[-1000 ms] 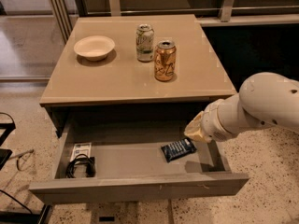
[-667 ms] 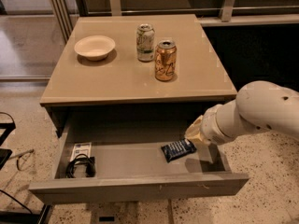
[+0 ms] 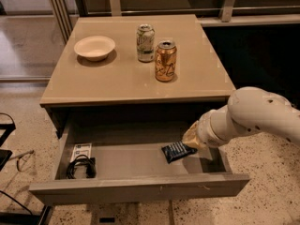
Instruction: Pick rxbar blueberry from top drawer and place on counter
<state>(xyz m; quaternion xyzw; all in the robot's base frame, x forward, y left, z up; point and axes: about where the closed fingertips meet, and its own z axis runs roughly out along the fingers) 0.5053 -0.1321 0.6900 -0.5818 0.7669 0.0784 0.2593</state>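
Observation:
The rxbar blueberry point(image 3: 177, 151), a dark navy bar with white print, lies tilted on the floor of the open top drawer point(image 3: 136, 187), right of its middle. My gripper point(image 3: 193, 142) reaches down into the drawer from the right, and its tan tip is at the bar's right end, touching or nearly touching it. My white arm point(image 3: 255, 114) comes in from the right edge, below the counter's front corner. The beige counter point(image 3: 117, 81) is above the drawer.
On the counter stand a cream bowl point(image 3: 94, 47), a green-white can point(image 3: 146, 42) and an orange can point(image 3: 165, 61). At the drawer's left end lie a black coiled cable point(image 3: 80, 167) and a white card point(image 3: 82, 151). The floor is speckled; black cables lie at the left.
My arm has shifted a little to the left, closer over the drawer's right end. The bar has stayed in the same place in the drawer.

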